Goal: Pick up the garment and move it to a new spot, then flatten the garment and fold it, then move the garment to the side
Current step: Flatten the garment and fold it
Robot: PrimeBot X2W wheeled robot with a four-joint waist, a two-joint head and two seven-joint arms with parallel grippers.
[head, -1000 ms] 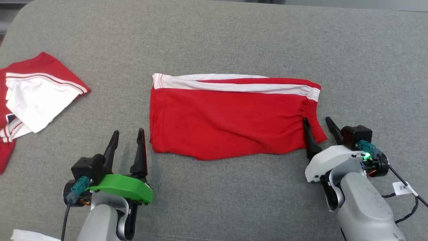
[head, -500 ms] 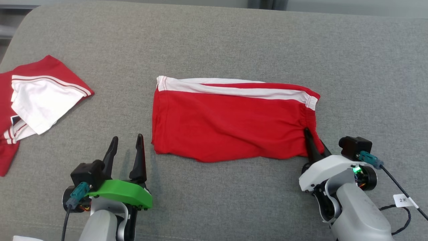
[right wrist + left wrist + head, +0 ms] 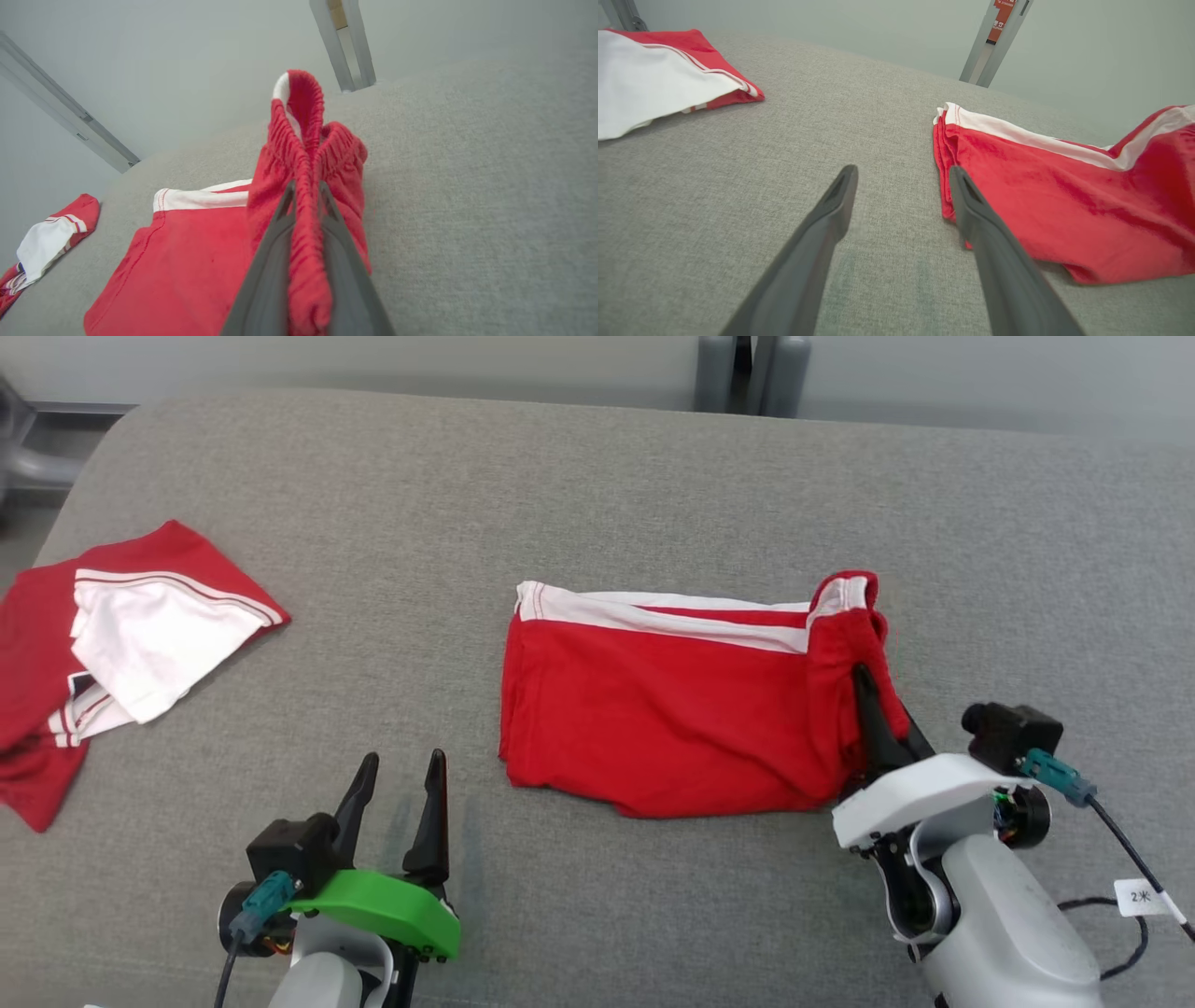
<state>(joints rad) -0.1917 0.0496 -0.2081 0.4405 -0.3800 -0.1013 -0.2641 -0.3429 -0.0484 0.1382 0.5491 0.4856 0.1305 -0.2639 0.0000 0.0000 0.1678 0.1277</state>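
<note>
Right wrist view, right tool [image 3: 306,186] pinching gathered (elastic) shorts [image 3: 187,261]

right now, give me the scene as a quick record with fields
surface: grey cushion
garment: red shorts, folded, white stripe along far edge
right gripper: shut on the shorts' elastic end, that end raised
left gripper: open, empty, beside the shorts' other end
other item: red and white garment, far left

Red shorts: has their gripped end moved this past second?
Yes. Pinched by the right gripper, the waistband end of the red shorts has lifted and drawn left, toward the red-and-white garment.
</note>
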